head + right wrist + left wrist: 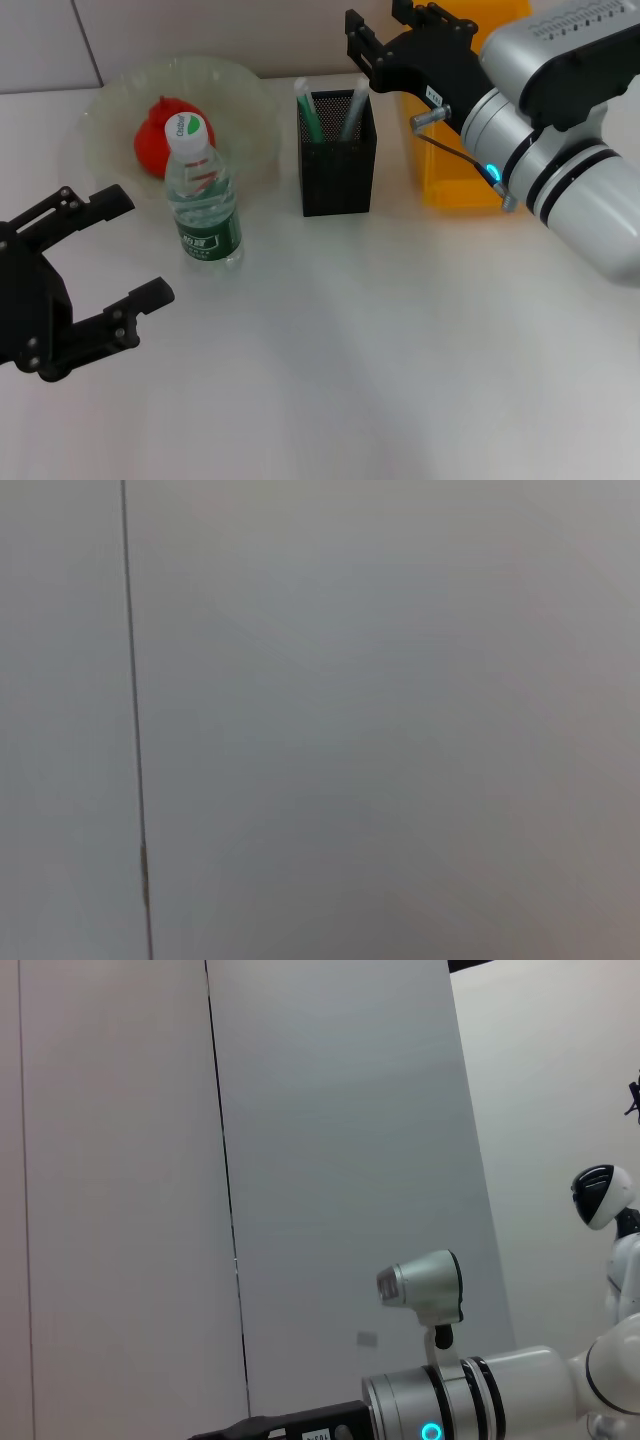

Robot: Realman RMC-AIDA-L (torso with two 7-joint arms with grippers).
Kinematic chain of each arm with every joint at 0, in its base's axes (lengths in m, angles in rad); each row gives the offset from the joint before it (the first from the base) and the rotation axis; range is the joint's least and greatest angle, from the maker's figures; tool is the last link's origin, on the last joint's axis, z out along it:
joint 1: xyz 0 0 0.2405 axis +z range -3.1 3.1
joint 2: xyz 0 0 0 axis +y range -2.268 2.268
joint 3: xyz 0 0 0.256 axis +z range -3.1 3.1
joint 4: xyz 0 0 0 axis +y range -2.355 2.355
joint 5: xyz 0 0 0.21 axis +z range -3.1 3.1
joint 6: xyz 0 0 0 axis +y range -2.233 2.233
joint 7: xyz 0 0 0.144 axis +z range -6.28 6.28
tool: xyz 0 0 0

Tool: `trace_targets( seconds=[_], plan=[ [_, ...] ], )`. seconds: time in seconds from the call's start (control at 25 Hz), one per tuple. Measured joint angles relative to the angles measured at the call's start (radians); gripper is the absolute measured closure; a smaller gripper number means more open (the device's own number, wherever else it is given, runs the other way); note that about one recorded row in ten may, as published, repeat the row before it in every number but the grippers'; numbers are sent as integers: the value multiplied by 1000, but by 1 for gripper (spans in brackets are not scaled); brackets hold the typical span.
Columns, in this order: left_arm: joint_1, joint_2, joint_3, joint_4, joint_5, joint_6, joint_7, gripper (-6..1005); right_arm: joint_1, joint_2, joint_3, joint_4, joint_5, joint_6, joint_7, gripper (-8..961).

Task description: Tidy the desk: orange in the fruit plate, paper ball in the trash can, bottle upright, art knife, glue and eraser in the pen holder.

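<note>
The right arm [540, 130] hides most of the trash can [455, 180]; the bottle [203, 200] partly covers the orange [155, 140].

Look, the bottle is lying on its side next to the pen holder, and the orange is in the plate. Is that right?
Not quite. The bottle is standing upright, white cap on top, as the head view shows. The rest holds: it stands next to the pen holder, and the orange is in the plate.
</note>
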Motion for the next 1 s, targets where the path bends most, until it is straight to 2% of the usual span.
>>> trace_targets(
  seconds=[0.24,0.6,0.88,1.0],
  plan=[
    [0,-2,0,0,1,0,-2,206,-9,2,20,-48,12,-84,73,366],
    [2,-3,3,-1,1,0,-3,206,-24,-1,134,-167,71,-352,81,357],
    [-3,-2,7,-1,1,0,-3,206,-56,0,210,-314,113,-569,22,350],
    [-8,1,8,-1,1,-1,-3,206,-59,1,263,-361,236,-667,-100,347]
  ],
)
